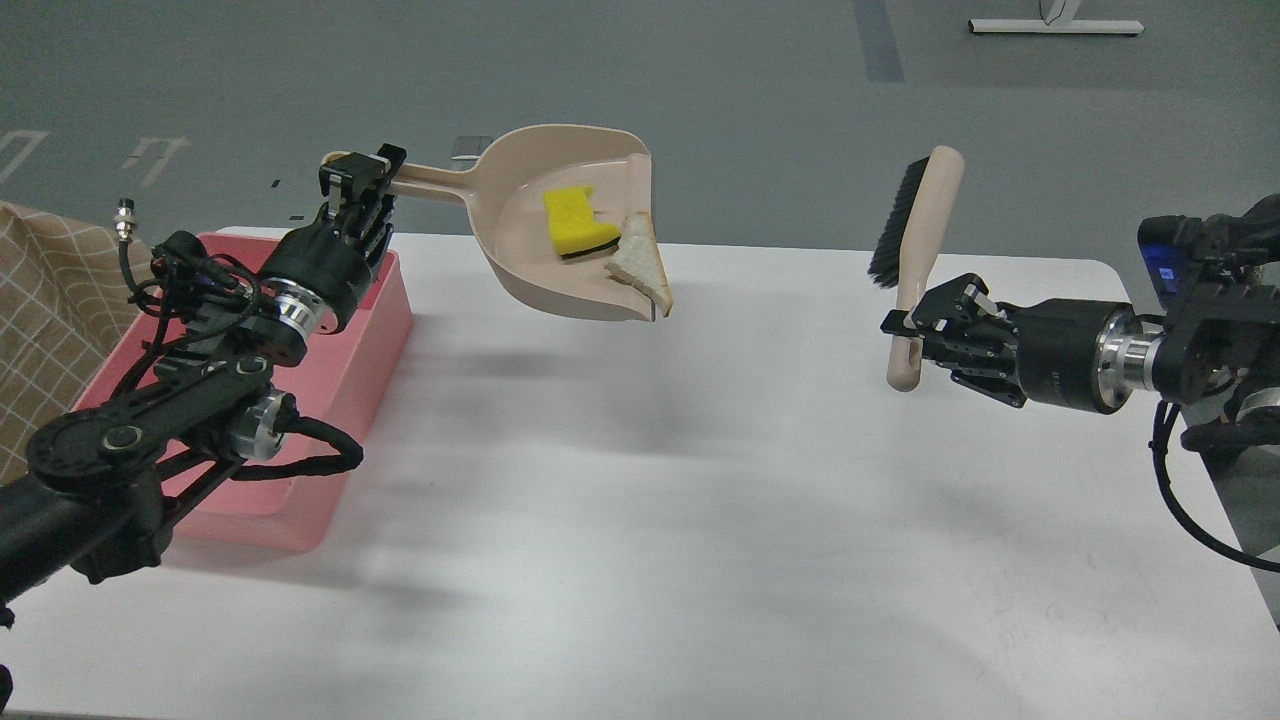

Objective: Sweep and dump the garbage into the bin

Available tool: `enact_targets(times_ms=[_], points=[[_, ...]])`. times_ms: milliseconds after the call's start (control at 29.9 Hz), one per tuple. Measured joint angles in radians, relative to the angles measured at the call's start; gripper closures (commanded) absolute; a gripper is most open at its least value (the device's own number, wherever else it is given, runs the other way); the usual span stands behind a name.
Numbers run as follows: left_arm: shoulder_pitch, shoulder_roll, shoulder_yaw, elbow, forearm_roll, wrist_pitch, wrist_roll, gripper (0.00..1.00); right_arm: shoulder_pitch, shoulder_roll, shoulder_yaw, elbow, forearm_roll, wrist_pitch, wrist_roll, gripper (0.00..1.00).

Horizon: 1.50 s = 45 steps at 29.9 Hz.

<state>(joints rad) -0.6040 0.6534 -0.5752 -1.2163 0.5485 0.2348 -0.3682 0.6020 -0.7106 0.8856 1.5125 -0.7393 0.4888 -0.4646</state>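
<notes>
My left gripper (362, 182) is shut on the handle of the beige dustpan (520, 245), held in the air above the table's back edge, right of the bin. In the pan lie the garbage pieces: a yellow sponge chunk (570, 218) and a white bread slice (638, 264) at the pan's lip. The pink bin (375, 330) sits at the table's left, mostly hidden behind my left arm. My right gripper (915, 330) is shut on the handle of a beige brush (918, 235), held upright, bristles facing left, at the right.
The white table (700, 500) spans the view; its right edge runs near my right arm. A beige checked cloth (40, 290) lies left of the bin. Grey floor lies beyond the back edge.
</notes>
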Motion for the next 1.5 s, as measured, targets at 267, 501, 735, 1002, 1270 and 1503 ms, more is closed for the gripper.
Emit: enact_targets(times_ms=[267, 501, 735, 1002, 1270, 1503], points=[[0.008, 0.163, -0.003, -0.096, -0.063, -0.047, 0.000, 1.00, -0.004, 0.006, 0.000, 0.000, -0.002, 0.000, -0.001, 1.00], [0.017, 0.299, -0.009, -0.163, -0.113, -0.075, -0.004, 1.00, -0.010, 0.006, 0.000, -0.002, -0.002, 0.000, -0.002, 1.00], [0.041, 0.413, -0.008, -0.171, -0.120, -0.137, -0.051, 1.00, -0.018, 0.006, 0.000, -0.012, -0.002, 0.000, -0.002, 1.00], [0.077, 0.502, -0.005, -0.158, -0.141, -0.202, -0.099, 1.00, -0.022, 0.006, -0.001, -0.015, -0.002, 0.000, -0.002, 1.00], [0.103, 0.534, 0.003, -0.116, -0.172, -0.241, -0.120, 1.00, -0.023, 0.012, -0.001, -0.011, -0.002, 0.000, -0.002, 1.00], [0.109, 0.525, 0.005, -0.112, -0.176, -0.239, -0.120, 1.00, -0.023, 0.016, -0.001, -0.011, -0.002, 0.000, -0.002, 1.00]])
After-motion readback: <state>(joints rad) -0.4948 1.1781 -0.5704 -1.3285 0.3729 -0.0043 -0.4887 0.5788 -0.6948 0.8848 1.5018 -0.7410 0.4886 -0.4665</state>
